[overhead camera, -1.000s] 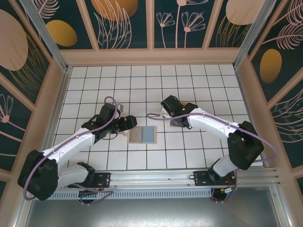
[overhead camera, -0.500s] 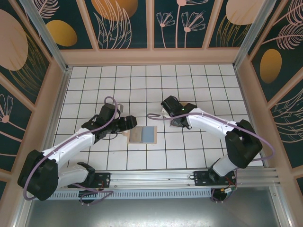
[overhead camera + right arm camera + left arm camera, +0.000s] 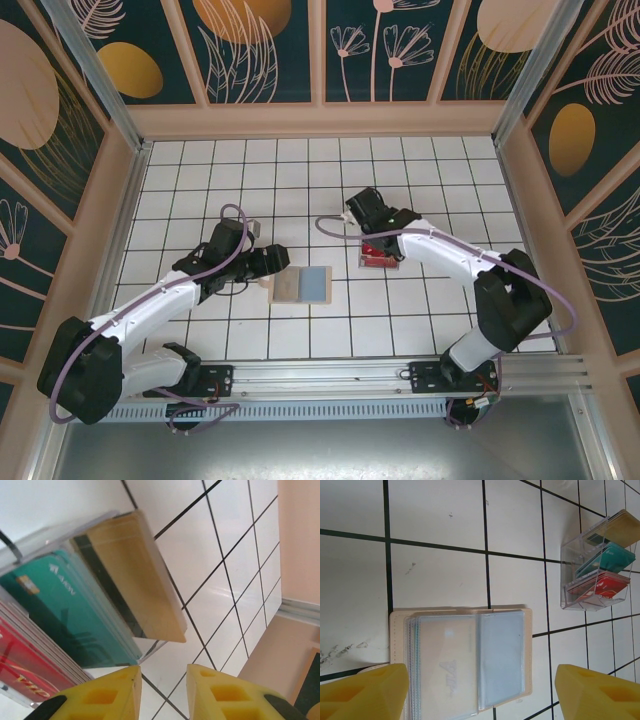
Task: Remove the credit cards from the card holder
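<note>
The tan card holder (image 3: 287, 286) lies open on the tiles, between the two arms. In the left wrist view its clear sleeves are spread, and a light blue credit card (image 3: 501, 655) sits in the right sleeve over the tan cover (image 3: 528, 645). My left gripper (image 3: 274, 262) hovers at the holder's left edge, its jaws wide open (image 3: 480, 695) and empty. My right gripper (image 3: 368, 231) is further right, open by a narrow gap (image 3: 164, 690) and holding nothing. It is just off the end of a yellow-tan card (image 3: 135, 575), with a teal card (image 3: 65, 615) and a red card (image 3: 25, 675) beside it.
The yellow-tan, teal and red cards stand in a clear plastic rack (image 3: 378, 254), about one tile right of the holder; its wall (image 3: 569, 575) shows in the left wrist view. Wooden walls ring the tiled floor, and a metal rail runs along the near edge.
My right gripper has opened and pulled back from the clear rack toward the far side, uncovering the cards standing in it. The left arm and the card holder have not moved.
</note>
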You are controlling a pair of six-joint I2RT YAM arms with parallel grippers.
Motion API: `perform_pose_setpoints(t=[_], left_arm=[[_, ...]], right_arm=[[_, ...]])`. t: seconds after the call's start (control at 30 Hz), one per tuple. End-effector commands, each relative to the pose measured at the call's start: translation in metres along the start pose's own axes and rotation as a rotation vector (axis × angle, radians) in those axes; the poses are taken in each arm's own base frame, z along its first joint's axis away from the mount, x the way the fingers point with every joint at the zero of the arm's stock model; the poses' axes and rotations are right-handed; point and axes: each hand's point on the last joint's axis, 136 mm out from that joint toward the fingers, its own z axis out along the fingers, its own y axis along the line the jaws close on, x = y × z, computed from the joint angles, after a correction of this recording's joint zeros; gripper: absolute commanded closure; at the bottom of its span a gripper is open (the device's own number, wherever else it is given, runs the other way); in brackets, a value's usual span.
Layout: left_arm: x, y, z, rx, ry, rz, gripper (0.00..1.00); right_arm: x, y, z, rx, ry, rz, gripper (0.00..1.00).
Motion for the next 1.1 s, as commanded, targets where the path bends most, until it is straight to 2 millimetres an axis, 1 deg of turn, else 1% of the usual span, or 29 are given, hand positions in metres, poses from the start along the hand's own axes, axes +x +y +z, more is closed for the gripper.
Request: perform_pose_setpoints(t=[0.0, 0.1, 0.17, 0.23, 0.4, 0.5, 0.57, 0.73, 0.8, 0.9, 1.0, 1.07], left_arm=[[-0.001, 0.002, 0.002, -0.007, -0.006, -0.003, 0.22], [0.001, 0.004, 0.004, -0.011, 0.005, -0.005, 0.23], [0.001, 0.004, 0.006, -0.013, 0.010, -0.005, 0.24], [0.003, 0.005, 0.007, -0.015, 0.018, -0.006, 0.24], [0.009, 0.006, 0.013, -0.018, 0.061, -0.012, 0.28], [0.012, 0.007, 0.016, -0.022, 0.083, -0.014, 0.33], [0.014, 0.006, 0.017, -0.020, 0.096, -0.017, 0.37], [0.019, 0.010, 0.022, -0.028, 0.125, -0.021, 0.45], [0.023, 0.011, 0.025, -0.025, 0.144, -0.021, 0.46], [0.027, 0.014, 0.029, -0.043, 0.160, -0.014, 0.46], [0.031, 0.015, 0.032, -0.060, 0.172, -0.004, 0.46], [0.032, 0.015, 0.033, -0.066, 0.175, 0.001, 0.46]], right_arm=[[-0.025, -0.003, -0.026, -0.087, -0.082, 0.262, 0.70], [-0.051, 0.012, -0.046, -0.205, -0.174, 0.472, 0.70], [-0.068, 0.028, -0.060, -0.313, -0.233, 0.620, 0.70], [-0.079, 0.045, -0.070, -0.393, -0.258, 0.736, 0.70], [-0.094, 0.091, -0.078, -0.565, -0.236, 0.935, 0.70], [-0.093, 0.120, -0.076, -0.656, -0.199, 1.008, 0.70], [-0.087, 0.137, -0.071, -0.688, -0.173, 1.047, 0.73], [-0.065, 0.173, -0.051, -0.751, -0.065, 1.130, 0.82], [-0.057, 0.183, -0.044, -0.747, -0.032, 1.137, 0.83], [-0.050, 0.197, -0.038, -0.769, 0.016, 1.134, 0.89], [-0.046, 0.205, -0.032, -0.767, 0.044, 1.130, 0.89], [-0.044, 0.208, -0.030, -0.765, 0.058, 1.125, 0.87]])
